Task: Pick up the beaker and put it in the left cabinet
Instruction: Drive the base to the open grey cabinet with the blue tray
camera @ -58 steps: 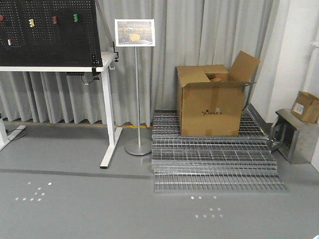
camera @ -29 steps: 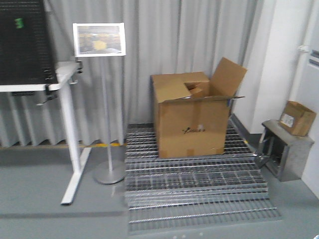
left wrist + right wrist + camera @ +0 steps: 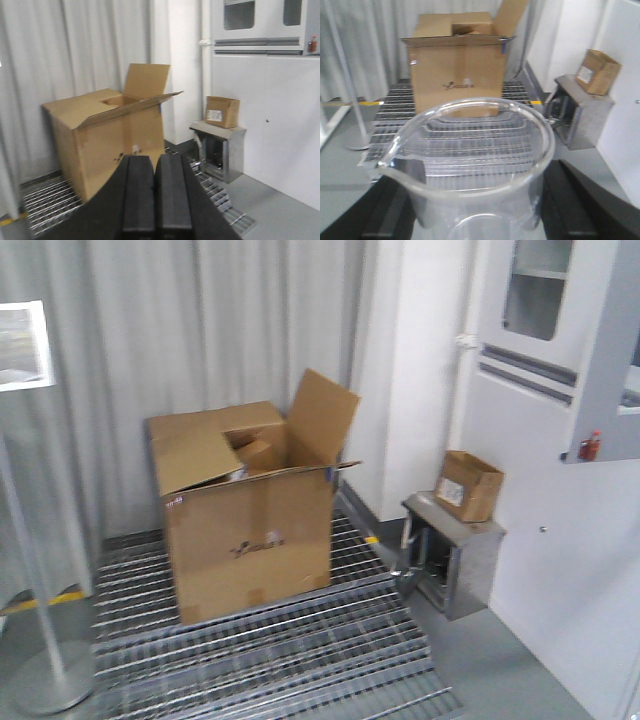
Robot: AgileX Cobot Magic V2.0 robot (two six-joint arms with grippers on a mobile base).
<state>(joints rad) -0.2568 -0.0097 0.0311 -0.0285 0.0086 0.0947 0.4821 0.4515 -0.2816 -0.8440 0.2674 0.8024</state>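
- Right wrist-mounted: I see the beaker (image 3: 480, 170) upright, empty, spout lower left, clamped by the right gripper (image 3: 480, 212).
- Fingers of the left gripper (image 3: 155, 195) sit pressed together, holding nothing.

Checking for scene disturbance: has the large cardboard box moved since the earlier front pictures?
No. The cardboard box keeps its spot on the metal grating; it slid left in frame only because the view turned right.

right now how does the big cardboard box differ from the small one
The big cardboard box sits on the floor grating; the small cardboard box rests atop a metal stand. The big one has raised flaps and a dark logo; the small one a white label. Both are brown.
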